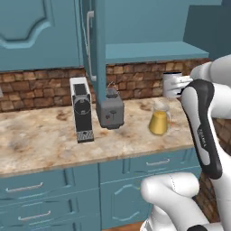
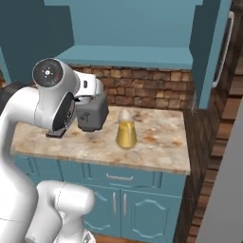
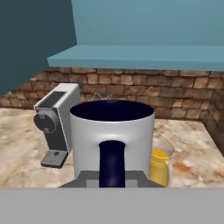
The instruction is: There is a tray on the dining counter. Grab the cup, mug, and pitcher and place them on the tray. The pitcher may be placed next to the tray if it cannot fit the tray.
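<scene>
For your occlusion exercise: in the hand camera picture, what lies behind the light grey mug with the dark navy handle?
Behind the light grey mug, the clear glass pitcher of orange-yellow liquid shows partly at its right; its left side is hidden. The grey-and-black coffee machine stands left. The worktop directly behind is covered.

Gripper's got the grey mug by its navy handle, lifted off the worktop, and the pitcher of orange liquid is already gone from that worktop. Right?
Not quite. The gripper does hold the mug by its handle, lifted, but the pitcher is not gone: it stands on the marble worktop, right of the toaster. The left base view shows it plainly.
</scene>
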